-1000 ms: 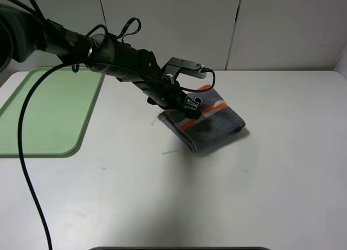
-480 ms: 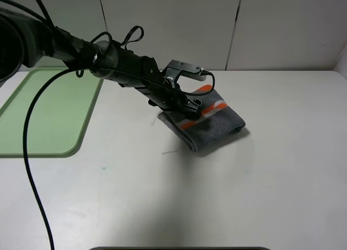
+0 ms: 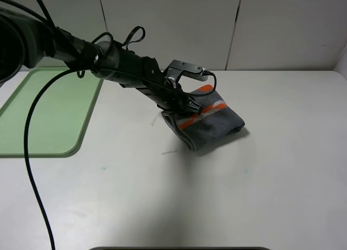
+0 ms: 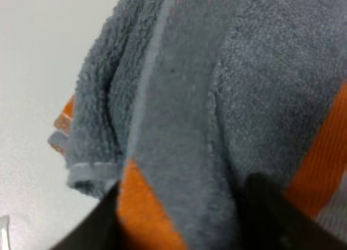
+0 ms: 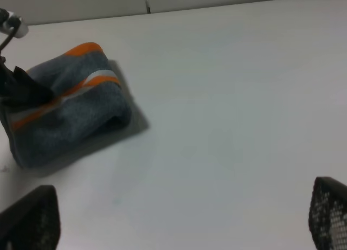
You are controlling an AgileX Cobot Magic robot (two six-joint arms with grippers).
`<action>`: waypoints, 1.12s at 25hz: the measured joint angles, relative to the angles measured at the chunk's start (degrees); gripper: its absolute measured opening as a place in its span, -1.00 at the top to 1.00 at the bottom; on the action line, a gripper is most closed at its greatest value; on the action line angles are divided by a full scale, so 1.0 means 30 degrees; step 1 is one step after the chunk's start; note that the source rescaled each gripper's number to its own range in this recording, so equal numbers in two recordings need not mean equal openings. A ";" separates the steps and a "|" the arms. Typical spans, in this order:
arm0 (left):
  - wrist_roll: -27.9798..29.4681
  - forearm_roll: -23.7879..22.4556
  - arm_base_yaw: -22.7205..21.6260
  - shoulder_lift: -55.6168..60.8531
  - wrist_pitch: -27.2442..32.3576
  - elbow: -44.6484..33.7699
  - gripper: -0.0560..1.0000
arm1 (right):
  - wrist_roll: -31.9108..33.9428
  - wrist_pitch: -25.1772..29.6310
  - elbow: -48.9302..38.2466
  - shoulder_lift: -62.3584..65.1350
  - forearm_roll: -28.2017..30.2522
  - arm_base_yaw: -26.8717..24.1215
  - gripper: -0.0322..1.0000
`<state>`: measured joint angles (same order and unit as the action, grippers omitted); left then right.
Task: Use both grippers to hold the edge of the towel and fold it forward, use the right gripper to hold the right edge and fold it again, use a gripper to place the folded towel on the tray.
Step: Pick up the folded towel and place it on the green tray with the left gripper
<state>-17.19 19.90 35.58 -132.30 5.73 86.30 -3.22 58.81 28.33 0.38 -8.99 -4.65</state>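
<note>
- The table (image 3: 162, 206) is bare white across the lower frame.
- The towel (image 3: 209, 125), folded into a thick grey bundle with orange and white stripes, lies at centre.
- The left gripper (image 3: 187, 105) sits on its near-left end; its fingers (image 4: 103, 223) flank the cloth, grip uncertain.
- The right gripper (image 5: 179, 217) is spread wide, holding nothing.
- The green tray (image 3: 49, 111) lies at the left edge.
</note>
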 joint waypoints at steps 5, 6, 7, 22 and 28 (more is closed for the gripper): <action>0.0000 0.0000 0.0000 0.0000 -0.0075 0.0008 0.54 | 0.0000 0.0000 0.0000 0.0000 -0.0004 0.0000 -1.00; 0.0000 0.0000 0.0000 0.0000 -0.0075 0.0008 0.62 | 0.0000 0.0000 0.0000 0.0000 -0.0004 0.0000 -1.00; 0.0000 0.0017 0.0000 0.0000 -0.0075 0.0008 0.69 | 0.0000 0.0000 0.0000 0.0000 -0.0004 0.0000 -1.00; 0.0000 0.0070 0.0000 0.0018 0.0076 0.0008 0.70 | 0.0000 0.0000 0.0000 0.0000 -0.0020 0.0000 -1.00; 0.0000 0.0015 0.0000 0.0018 0.0017 0.0008 0.50 | 0.0000 0.0000 0.0000 0.0000 -0.0020 0.0000 -1.00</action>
<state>-17.19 19.95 35.58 -132.24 5.78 86.32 -3.22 58.81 28.33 0.38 -9.05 -4.65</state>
